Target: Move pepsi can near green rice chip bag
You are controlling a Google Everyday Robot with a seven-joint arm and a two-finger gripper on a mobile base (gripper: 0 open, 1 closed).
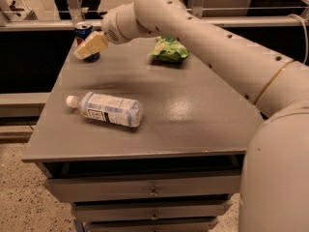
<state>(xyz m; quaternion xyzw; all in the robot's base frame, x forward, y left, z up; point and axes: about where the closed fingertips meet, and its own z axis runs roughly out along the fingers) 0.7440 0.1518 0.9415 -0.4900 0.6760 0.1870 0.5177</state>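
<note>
The pepsi can (83, 30), dark blue with a silver top, stands upright at the far left corner of the grey table (193, 115). My gripper (90, 45) is at the can, in front of its middle, and covers most of its body. The green rice chip bag (169, 50) lies at the far middle of the table, well to the right of the can. My arm reaches in from the right, passing above and in front of the bag.
A clear plastic bottle (108, 109) with a white cap lies on its side at the front left of the table. Drawers (153, 187) sit below the tabletop. A metal rail (241, 21) runs behind the table.
</note>
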